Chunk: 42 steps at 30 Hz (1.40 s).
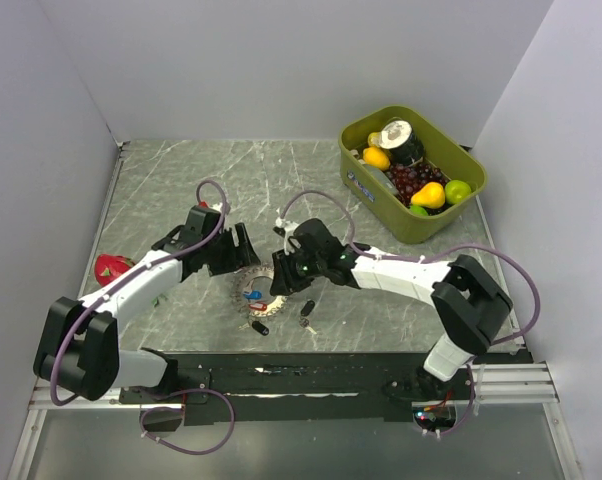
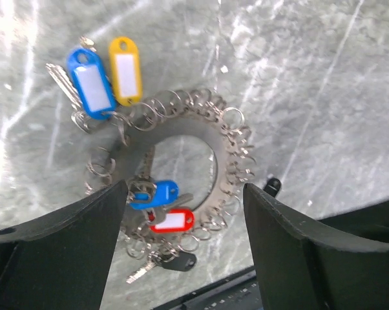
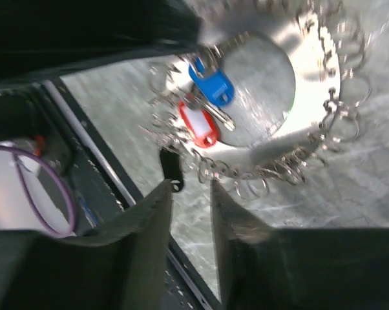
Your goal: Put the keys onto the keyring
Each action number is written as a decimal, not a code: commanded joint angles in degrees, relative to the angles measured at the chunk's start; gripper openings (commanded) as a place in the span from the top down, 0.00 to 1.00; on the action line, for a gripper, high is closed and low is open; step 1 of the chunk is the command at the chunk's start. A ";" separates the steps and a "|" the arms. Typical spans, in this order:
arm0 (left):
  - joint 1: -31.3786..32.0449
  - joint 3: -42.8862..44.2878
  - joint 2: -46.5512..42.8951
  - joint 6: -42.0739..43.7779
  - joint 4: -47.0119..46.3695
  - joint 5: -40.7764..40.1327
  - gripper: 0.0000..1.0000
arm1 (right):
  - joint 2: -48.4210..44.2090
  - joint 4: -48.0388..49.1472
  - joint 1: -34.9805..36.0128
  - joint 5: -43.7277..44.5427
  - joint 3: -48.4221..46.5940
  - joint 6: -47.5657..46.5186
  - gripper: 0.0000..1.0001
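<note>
Near the middle of the desk [image 1: 181, 190] lay the keyring [image 2: 228, 161], a thin metal hoop fringed with many loose rings. It looked light, stiff and slippery, likely to skate on the smooth top, so a pinch across its band seemed safest. A blue key [image 2: 157, 192] and a red key [image 2: 172, 221] rested inside the hoop on the side toward the arms; whether they were hooked on was hard to tell. One black key [image 2: 179, 261] lay just outside the hoop and another black key [image 2: 271, 187] lay apart. Small and flat, each would best be taken by its plastic head. The left pincer [image 2: 185, 187] hung wide above the hoop, holding nothing. The right pincer [image 3: 190, 187] stood narrow and empty near the first black key. A blue tag [image 2: 90, 81] and a yellow tag [image 2: 125, 70] crowded the hoop's far side. A green bin [image 1: 411, 215] of fruit sat well away.
</note>
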<state>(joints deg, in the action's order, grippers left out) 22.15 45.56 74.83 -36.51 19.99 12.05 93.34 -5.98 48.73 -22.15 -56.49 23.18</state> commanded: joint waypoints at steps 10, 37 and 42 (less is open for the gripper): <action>-0.18 7.35 6.55 1.53 4.53 -8.01 0.31 | -5.71 3.25 -7.59 -0.78 2.08 1.87 0.55; -0.09 10.51 17.81 2.93 1.63 -9.67 0.99 | -7.82 1.85 -9.53 -0.53 4.02 1.52 0.54; -0.09 13.76 15.44 5.83 6.63 -11.88 0.99 | -10.36 1.23 -10.06 -0.09 3.93 1.34 0.54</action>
<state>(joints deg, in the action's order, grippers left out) 22.09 55.02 92.75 -33.65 23.68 2.90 87.44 -5.34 39.42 -23.11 -52.80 24.60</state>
